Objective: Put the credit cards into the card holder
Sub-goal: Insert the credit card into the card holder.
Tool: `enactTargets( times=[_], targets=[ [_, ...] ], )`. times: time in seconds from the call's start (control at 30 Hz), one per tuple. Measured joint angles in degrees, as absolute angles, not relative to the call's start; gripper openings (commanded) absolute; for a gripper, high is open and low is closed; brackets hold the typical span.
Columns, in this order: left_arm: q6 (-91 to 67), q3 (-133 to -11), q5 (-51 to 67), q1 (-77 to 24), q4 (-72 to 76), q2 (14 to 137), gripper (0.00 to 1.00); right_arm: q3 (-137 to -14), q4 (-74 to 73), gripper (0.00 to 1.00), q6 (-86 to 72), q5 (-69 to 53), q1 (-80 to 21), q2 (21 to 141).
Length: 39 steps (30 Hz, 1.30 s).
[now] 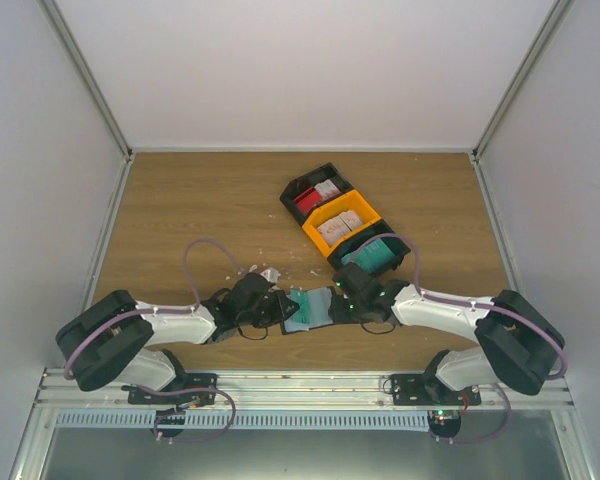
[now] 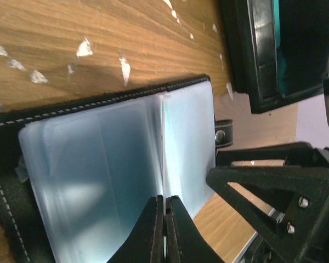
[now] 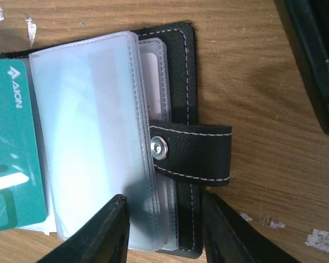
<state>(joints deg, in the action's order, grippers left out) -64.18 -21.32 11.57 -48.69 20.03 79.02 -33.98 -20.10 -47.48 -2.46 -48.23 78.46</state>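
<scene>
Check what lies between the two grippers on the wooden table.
Top external view: the open black stitched card holder spans the gap between the left gripper and the right gripper.

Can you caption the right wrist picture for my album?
Right gripper straddles the open black stitched card holder, clear sleeves fanned, teal plastic card showing.

Setting: a robot test cell, lab-type. A wood-grain table (image 1: 180, 200) is boxed in by plain white panels (image 1: 280, 60) on aluminium struts (image 1: 85, 75). The left arm (image 1: 170, 320) and right arm (image 1: 440, 308) are bolted to a metal rail (image 1: 300, 385) behind them, with cables (image 1: 195, 265) looped off both. A row of small parts bins (image 1: 342, 222) sits just beyond the right gripper (image 1: 332, 303).
</scene>
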Motion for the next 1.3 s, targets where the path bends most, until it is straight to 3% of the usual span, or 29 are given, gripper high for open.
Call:
enactTargets(
  times=[0.53, 1.3],
  targets=[
    [-72.07, -19.27, 7.75, -50.13, 28.14, 82.15, 0.00, -34.02, -19.66, 0.32, -48.82, -2.42, -48.71, 78.87],
    [-74.87, -18.11, 2.20, -51.92, 27.66, 79.11, 0.00, -33.43, -17.93, 0.32, -50.02, -2.22, -49.19, 78.87]
  ],
)
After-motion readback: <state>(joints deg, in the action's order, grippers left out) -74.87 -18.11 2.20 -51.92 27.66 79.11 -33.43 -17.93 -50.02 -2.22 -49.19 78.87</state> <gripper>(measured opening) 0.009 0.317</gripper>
